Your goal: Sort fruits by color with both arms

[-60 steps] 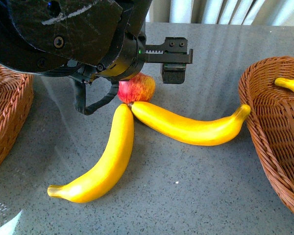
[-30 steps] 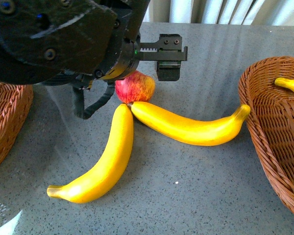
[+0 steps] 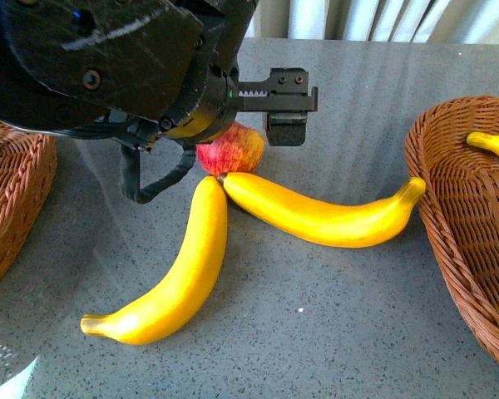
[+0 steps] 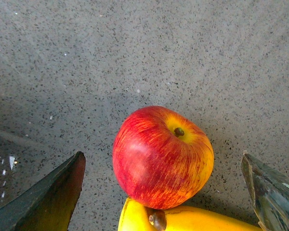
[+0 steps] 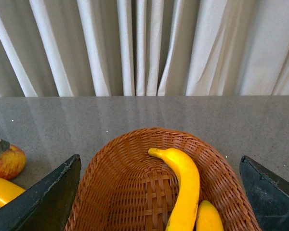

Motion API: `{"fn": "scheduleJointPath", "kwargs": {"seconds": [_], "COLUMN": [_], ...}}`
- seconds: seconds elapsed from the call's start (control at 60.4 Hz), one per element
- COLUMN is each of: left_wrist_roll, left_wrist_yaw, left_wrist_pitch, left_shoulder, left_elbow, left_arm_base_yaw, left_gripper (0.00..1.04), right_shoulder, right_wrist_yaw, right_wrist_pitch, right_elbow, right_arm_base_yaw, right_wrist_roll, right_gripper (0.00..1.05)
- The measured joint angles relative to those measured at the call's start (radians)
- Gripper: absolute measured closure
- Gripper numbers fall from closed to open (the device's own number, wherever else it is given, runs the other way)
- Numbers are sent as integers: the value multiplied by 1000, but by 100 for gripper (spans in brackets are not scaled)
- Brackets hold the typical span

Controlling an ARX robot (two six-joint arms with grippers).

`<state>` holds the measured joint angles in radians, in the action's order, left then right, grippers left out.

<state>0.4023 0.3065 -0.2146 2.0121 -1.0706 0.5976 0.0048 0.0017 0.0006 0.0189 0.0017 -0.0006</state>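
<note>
Apple (image 3: 230, 151) on grey table (image 3: 358, 316), touching the tips of two bananas (image 3: 316, 218). Left gripper (image 3: 244, 125) hovers above it, jaws wide apart and empty. Step in hand is probably the approach. The next move calls for a straight descent that leaves the bananas undisturbed.

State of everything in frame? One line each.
left gripper: open, either side of apple, not closed.
right gripper: open, empty, aimed at right basket.
apple: on table, ungrasped.
near banana: flat on table.
far banana: flat on table.
right basket: holds two bananas.
left basket: inside not visible.
</note>
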Motion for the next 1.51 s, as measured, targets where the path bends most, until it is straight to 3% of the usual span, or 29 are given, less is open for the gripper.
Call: {"fn": "scheduleJointPath", "kwargs": {"seconds": [1.375,1.508], "left_wrist_roll": [-6,-9], "left_wrist_yaw": [-6,4], "left_wrist_pitch": [39,45], "left_shoulder": [181,184], "left_elbow": [-144,-150], "left_arm_base_yaw": [-9,-8], "left_gripper": [9,25], "right_shoulder": [0,0], "right_wrist_yaw": [0,0], "right_wrist_pitch": [0,0], "right_elbow": [0,0], "right_arm_base_yaw": [0,0], "right_wrist_roll": [0,0], "right_gripper": [9,9]}}
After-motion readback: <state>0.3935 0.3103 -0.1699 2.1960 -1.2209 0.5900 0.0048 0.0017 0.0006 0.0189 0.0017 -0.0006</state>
